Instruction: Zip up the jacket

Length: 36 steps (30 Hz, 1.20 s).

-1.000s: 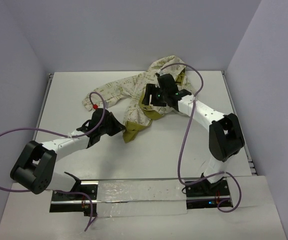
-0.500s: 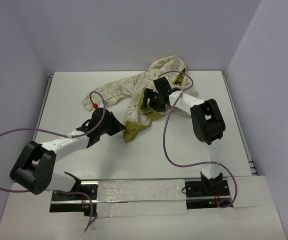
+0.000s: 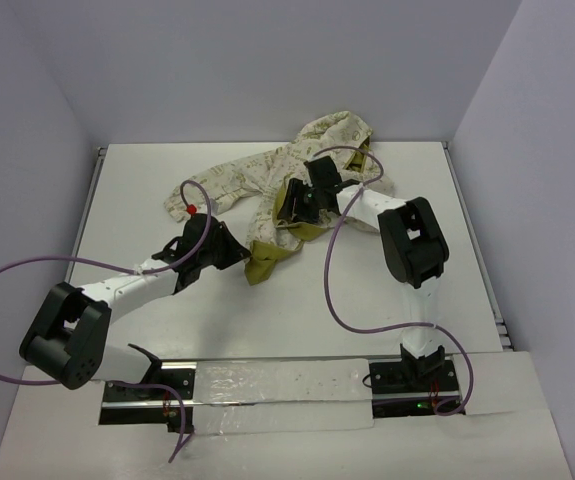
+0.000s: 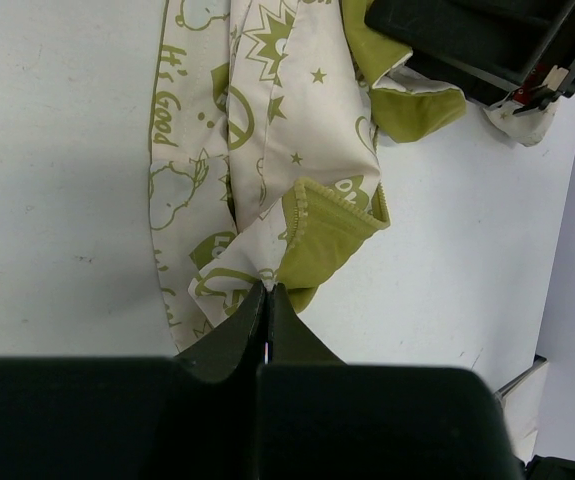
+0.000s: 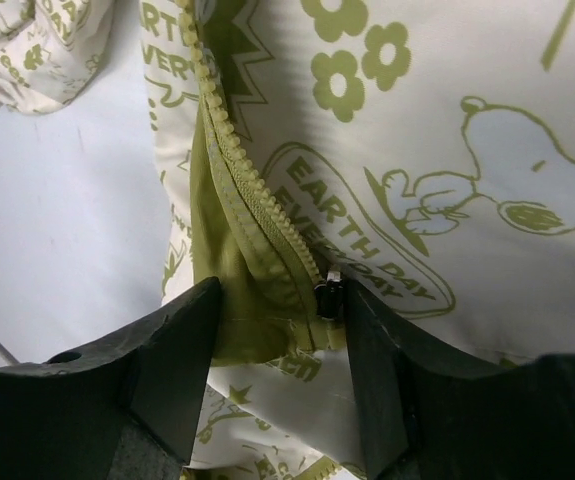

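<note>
Now left claw point(image 4: 267, 292) pinches jacket point(image 4: 272, 130) hem; right claw point(image 5: 282, 300) straddles zipper point(image 5: 257, 215) edge

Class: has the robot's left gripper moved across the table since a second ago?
No. The black left gripper keeps its spot near the middle of the white table, shut on the cream, olive-printed jacket.
</note>
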### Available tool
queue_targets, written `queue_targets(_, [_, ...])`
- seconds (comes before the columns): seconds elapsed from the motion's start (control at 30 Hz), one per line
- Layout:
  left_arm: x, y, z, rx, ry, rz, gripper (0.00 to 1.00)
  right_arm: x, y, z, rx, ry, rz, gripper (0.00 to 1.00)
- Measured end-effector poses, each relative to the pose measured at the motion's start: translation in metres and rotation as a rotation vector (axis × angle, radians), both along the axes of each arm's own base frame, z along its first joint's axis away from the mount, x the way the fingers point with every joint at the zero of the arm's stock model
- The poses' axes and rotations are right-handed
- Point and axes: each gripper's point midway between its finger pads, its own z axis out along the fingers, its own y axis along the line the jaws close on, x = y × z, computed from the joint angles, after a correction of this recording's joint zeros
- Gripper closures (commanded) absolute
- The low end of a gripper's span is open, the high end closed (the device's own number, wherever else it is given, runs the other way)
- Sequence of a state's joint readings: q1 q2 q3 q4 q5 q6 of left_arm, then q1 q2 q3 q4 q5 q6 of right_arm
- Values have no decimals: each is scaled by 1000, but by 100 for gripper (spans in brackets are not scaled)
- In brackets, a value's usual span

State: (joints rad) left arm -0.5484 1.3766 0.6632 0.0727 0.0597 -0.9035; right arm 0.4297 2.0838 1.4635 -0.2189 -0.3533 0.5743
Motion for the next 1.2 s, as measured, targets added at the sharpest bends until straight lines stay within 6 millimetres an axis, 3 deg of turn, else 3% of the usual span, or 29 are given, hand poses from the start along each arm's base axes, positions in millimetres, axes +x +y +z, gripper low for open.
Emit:
queue_targets(0.13, [0,0,0,1,1,0,100,0,3,2,18,-6,6,48])
queue_targets(0.37, [0,0,0,2,0,-1,100,-4,7,5,45,-12,21,39])
queue_targets(0.63, [-1,1,3,4,-3,-2,100,-5,12,7,56,-18,29,11])
queue_targets(0.77, [-2,2,3,7,-3,-2,100,-9,13,3,28,-14,27,6])
queue_targets(1.03, [-3,3,1,15,1,-7,100,-10,12,-1,15,-3,1,5])
queue_targets(1.2, [-5,4,1,24,3,-11,100,-14,14,-5,41,21,-11,20])
